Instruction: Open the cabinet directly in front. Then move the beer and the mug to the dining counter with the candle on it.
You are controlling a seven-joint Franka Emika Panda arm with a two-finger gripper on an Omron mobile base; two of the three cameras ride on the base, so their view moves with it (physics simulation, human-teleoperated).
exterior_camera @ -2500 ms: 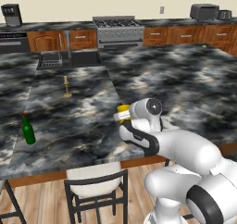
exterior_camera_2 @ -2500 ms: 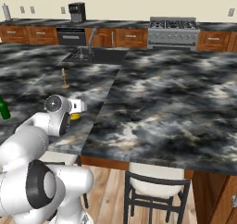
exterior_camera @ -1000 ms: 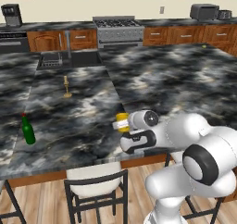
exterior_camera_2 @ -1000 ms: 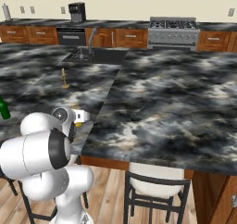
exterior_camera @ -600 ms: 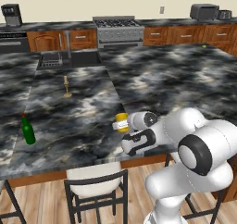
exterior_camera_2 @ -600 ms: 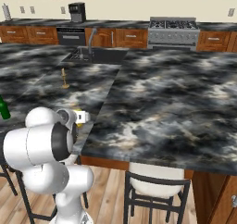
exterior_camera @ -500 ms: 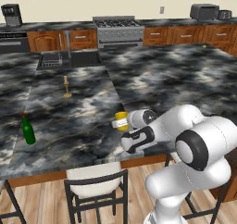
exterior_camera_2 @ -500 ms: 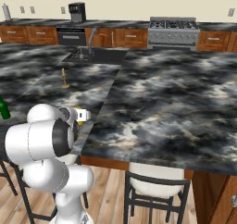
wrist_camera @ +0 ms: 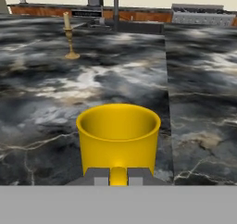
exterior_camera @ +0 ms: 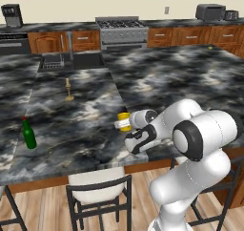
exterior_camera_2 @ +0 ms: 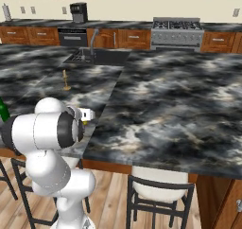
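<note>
My gripper (exterior_camera: 120, 123) is shut on the yellow mug (exterior_camera: 124, 120), low over the dining counter (exterior_camera: 86, 125) near its front edge. In the hand view the fingertips (wrist_camera: 101, 177) pinch the handle at the near wall of the mug (wrist_camera: 118, 137), which stays upright and empty. Whether its base touches the marble I cannot tell. The green beer (exterior_camera: 28, 133) with a red cap stands on the same top, far to the left. The candle (exterior_camera: 69, 89) stands further back, also visible as the candle (wrist_camera: 69, 37) ahead and to the left. The cabinet is out of view.
A sink (exterior_camera: 71, 60) with a tap is set into the counter behind the candle. A stove (exterior_camera: 121, 29), low drawers and a coffee machine (exterior_camera: 12, 14) line the back wall. Stools (exterior_camera: 97, 196) stand at the near edge, beside my base.
The arm's elbow has risen. The mug has stayed in the grip and shifted only slightly above the counter.
</note>
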